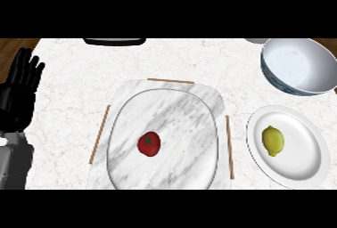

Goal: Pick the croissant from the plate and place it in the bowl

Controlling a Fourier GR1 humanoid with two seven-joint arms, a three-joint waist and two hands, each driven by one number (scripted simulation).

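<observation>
Resting at the left edge of the view, the left hand (18,91) stands with its black fingers straight and pointing to the far side, close together, holding nothing. Its grey forearm (14,164) runs down to the near left corner, where it is cut off. Part of the hand lies over the dark wooden strip (12,49) beside the counter, and the rest over the pale speckled counter top (79,75). The right hand shows nowhere.

Right of the hand, well apart from it, lies a marble board (204,95) with thin wooden edges, and on it a large oval marble plate (164,116). A small red fruit, seemingly a tomato (149,144), sits on that plate a little nearer than its middle; the plate's near rim is cut off at the bottom.

Farther right, just beside the board, is a white plate (299,167) carrying a yellow-green thing that looks like a lemon (273,140). No croissant can be made out on either plate.

At the far right stands the bowl (309,55), white inside with a blue-grey outer wall, tilted toward the view and cut off at the right edge. Its inside looks bare. At the far edge a dark flat object (114,41) is only partly visible and cannot be identified, and a small grey shape (256,40) beside the bowl is likewise cut off.
</observation>
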